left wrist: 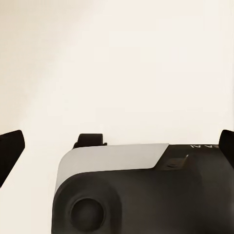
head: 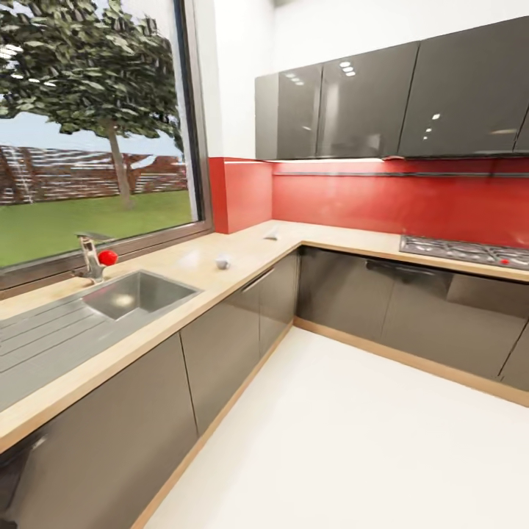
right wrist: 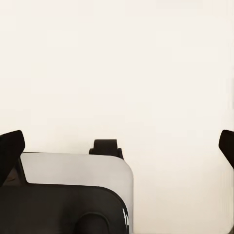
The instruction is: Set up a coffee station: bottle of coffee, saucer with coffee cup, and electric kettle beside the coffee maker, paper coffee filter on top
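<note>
Head view, left to right: you're facing an L-shaped kitchen corner. Far left, a big window (head: 95, 125) with a tree and lawn outside. Below it the bench (head: 242, 253), light tan wood over dark grey fronts, runs along the window wall and turns right along the red backsplash (head: 382, 202). A steel sink (head: 139, 292) with drainboard is set into the bench at left; a faucet (head: 90, 258) with a red knob stands just behind the basin. Right of the sink, a small white item, likely the coffee cup (head: 222, 261), sits on the bench; too small to make out a handle. Further toward the corner, another small white item, likely the paper coffee filter (head: 272, 234), lies on the bench near the red wall; shape blurred. The two are apart from each other. Glossy dark wall cabinets (head: 382, 99) hang above the backsplash. Far right, a cooktop (head: 466, 251) is set into the bench. White floor (head: 345, 441) fills the lower middle.

Left wrist view: left end effector (left wrist: 117, 146) wide open, dark fingertips (left wrist: 10, 148) at both edges, nothing between them, over a plain pale surface and part of the robot's body.

Right wrist view: right end effector (right wrist: 117, 146) likewise spread wide, holding nothing, fingertips (right wrist: 10, 146) at the edges.
</note>
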{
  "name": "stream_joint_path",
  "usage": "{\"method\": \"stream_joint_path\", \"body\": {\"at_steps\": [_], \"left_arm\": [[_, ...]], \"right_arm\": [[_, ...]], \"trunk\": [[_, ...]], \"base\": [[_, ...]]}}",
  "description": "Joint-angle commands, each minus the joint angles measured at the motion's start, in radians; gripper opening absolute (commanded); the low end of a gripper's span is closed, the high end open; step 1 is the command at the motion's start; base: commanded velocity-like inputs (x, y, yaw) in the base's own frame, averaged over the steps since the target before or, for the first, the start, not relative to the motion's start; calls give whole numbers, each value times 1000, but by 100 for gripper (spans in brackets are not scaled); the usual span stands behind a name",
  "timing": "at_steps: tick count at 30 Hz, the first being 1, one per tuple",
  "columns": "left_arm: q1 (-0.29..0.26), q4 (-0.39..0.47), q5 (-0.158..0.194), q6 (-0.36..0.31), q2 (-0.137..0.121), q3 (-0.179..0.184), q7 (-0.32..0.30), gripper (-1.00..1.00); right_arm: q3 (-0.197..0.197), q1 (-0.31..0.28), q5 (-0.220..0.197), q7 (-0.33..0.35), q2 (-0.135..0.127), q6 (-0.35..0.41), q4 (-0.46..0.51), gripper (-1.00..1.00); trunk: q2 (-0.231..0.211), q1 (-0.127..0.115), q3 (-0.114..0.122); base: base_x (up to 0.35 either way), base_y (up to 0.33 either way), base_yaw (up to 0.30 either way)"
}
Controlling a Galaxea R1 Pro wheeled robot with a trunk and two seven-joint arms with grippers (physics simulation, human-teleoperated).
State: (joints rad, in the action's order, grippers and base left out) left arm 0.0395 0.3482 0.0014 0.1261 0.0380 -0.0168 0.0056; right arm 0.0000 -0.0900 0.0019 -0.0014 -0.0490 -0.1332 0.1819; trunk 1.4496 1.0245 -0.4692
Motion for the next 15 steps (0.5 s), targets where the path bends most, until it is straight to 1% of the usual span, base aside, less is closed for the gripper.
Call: {"method": "stream_joint_path", "body": {"at_steps": [1,15], "left_arm": [[0,2,0,1,0,-2,1,100],[0,2,0,1,0,-2,1,100]], "right_arm": [[0,-1,0,0,0,-3,-1,100],[0,-1,1,0,0,-3,-1,100]], "trunk": [[0,1,-1],[0,1,-1]], "base": [[295,-202,257],[295,-201,262]]}}
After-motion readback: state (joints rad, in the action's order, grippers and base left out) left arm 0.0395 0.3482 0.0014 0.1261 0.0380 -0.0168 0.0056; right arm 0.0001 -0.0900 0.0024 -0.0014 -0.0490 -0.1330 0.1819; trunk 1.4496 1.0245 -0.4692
